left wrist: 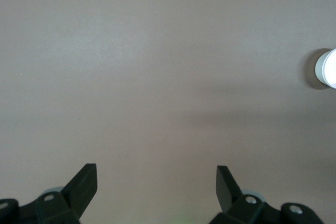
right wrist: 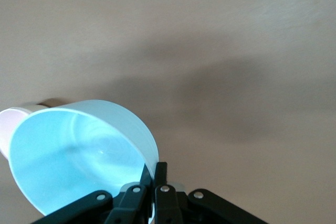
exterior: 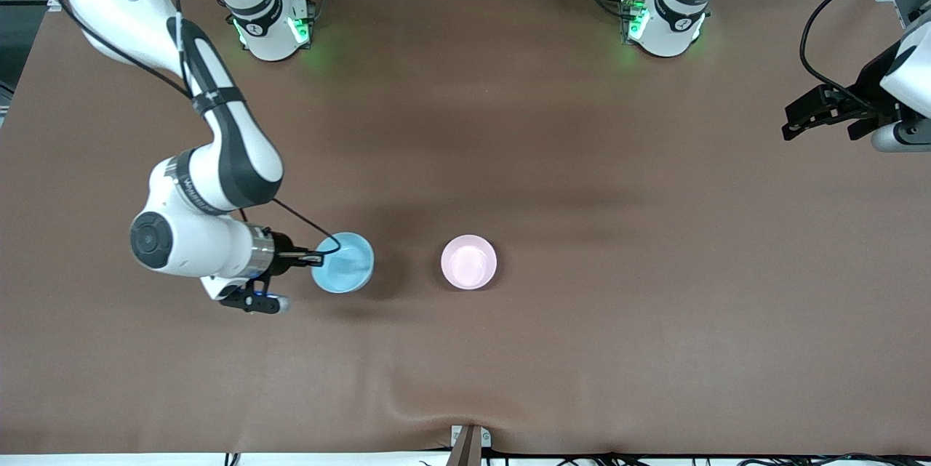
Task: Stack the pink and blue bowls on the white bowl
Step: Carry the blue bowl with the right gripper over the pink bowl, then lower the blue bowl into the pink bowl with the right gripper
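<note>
Blue bowl, lower left-centre of the front view, pinched at its rim by the right gripper; glossy, light, rigid, likely slippery, so rim grip suits. Pink bowl sits mid-frame beside it. Left gripper, upper right edge, spread wide, waiting.

A small round glossy bowl is plain light sky blue. A second small round glossy bowl is plain pale pink with a rosy tint. The flat table cover is uniform dull brown, unpatterned.
</note>
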### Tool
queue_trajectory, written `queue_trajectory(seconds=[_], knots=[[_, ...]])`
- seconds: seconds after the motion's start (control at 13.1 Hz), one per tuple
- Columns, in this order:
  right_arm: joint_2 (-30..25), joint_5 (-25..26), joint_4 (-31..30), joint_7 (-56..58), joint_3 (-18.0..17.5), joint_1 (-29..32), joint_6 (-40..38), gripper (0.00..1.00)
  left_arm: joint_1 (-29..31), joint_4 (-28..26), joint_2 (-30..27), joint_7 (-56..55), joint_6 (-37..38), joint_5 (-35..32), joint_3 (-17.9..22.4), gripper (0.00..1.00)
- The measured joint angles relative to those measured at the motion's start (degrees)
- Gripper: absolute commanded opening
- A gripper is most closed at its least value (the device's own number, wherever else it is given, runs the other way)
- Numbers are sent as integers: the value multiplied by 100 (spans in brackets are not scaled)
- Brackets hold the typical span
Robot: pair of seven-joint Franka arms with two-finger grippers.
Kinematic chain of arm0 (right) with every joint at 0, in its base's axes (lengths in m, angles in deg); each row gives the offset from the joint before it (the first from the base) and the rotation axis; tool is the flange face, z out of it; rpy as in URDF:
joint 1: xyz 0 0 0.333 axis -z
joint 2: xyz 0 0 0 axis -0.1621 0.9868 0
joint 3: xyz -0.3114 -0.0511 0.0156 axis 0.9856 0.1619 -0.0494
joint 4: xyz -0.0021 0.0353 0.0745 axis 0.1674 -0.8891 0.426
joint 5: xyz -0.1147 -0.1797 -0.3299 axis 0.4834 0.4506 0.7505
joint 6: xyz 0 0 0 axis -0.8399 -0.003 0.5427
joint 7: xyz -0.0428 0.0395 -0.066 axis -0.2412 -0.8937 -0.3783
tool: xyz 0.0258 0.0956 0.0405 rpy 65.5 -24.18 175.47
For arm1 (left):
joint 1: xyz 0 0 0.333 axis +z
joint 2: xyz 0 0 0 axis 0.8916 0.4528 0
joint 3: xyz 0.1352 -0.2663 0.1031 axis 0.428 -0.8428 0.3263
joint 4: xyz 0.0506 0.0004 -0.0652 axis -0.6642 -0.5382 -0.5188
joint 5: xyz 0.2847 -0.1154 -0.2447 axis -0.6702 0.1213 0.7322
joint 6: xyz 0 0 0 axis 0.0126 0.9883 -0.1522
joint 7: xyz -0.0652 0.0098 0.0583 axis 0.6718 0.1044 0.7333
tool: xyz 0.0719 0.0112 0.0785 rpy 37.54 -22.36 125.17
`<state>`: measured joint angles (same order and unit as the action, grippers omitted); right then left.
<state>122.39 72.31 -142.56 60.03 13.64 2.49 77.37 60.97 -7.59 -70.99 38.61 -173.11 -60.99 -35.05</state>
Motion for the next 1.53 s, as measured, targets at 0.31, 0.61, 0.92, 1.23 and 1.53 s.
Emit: queue_trajectory(seconds=[0.31,0.61,0.92,1.23,1.53], knots=[[99,-1,3,-971,-23,-672,455,0,-12,40,8,0,0,0,-6,100],[281,-1,4,-1562,-20,-1098,1052,0,-12,40,43,0,1,0,-6,100],[461,-1,18,-1892,-20,-1393,1487,0,19,41,97,-2,1,-1,0,100],[680,-1,197,-2113,-19,-1643,1550,0,4,43,98,-2,1,-1,-5,100],[852,-1,295,-2263,-17,-1740,1642,0,-7,44,99,-2,1,-1,-7,100]])
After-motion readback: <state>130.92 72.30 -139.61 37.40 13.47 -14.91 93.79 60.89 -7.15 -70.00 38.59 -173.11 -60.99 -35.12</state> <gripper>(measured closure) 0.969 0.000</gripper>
